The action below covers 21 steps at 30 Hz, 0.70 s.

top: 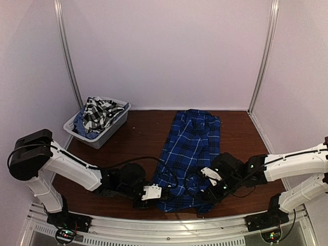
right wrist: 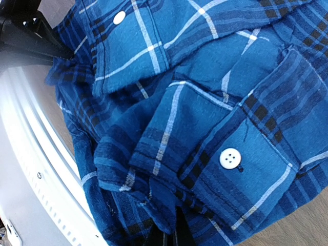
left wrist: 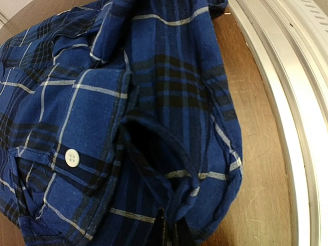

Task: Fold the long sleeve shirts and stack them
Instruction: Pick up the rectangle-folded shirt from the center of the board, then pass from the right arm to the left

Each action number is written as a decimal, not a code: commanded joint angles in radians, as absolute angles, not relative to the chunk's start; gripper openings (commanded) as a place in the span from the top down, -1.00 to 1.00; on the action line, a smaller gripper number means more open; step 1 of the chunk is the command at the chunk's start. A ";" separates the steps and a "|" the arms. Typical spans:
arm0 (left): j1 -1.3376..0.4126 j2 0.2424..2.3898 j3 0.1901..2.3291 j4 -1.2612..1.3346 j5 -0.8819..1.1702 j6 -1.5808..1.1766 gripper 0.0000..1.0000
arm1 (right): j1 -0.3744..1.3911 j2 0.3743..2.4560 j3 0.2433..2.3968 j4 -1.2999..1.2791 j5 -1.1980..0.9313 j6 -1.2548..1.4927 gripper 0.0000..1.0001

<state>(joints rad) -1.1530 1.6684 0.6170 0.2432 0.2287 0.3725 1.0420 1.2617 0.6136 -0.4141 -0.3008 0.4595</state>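
Two hands grip the blue plaid shirt [top: 193,143], which lies lengthwise on the counter [top: 143,136] between the arms. The left hand [top: 160,196] is closed on the shirt's near left edge. The right hand [top: 204,190] is closed on its near right edge, with bunched cloth between them. The black-and-white checked shirt [top: 97,114] lies heaped in the basket [top: 105,137] at the far left.

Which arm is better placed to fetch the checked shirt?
Left, probably: the white mesh basket with the checked shirt stands far left, nearer the left gripper than the right gripper. Both grip the blue plaid shirt.
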 commanded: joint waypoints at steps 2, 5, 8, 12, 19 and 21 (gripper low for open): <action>-1.155 1.662 0.658 0.163 0.272 0.300 1.00 | 1.037 1.247 0.586 -0.368 -0.300 0.474 0.88; -1.149 1.656 0.683 0.136 0.296 0.267 1.00 | 1.037 1.234 0.573 -0.347 -0.302 0.478 0.66; -1.124 1.647 0.697 0.127 0.329 0.221 1.00 | 1.038 1.217 0.563 -0.343 -0.298 0.477 0.40; -1.081 1.638 0.732 0.084 0.365 0.156 1.00 | 1.048 1.171 0.554 -0.339 -0.286 0.481 0.09; -1.009 1.673 0.814 0.005 0.429 0.102 1.00 | 1.138 1.144 0.558 -0.362 -0.206 0.507 -0.41; -1.000 1.683 0.831 -0.017 0.441 0.096 1.00 | 1.163 1.158 0.560 -0.371 -0.183 0.518 -0.47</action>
<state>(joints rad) -1.0222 1.6665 0.7845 0.0227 0.3801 0.1410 1.1213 1.1500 0.5583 -0.3649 -0.2592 0.4965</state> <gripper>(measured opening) 0.024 0.714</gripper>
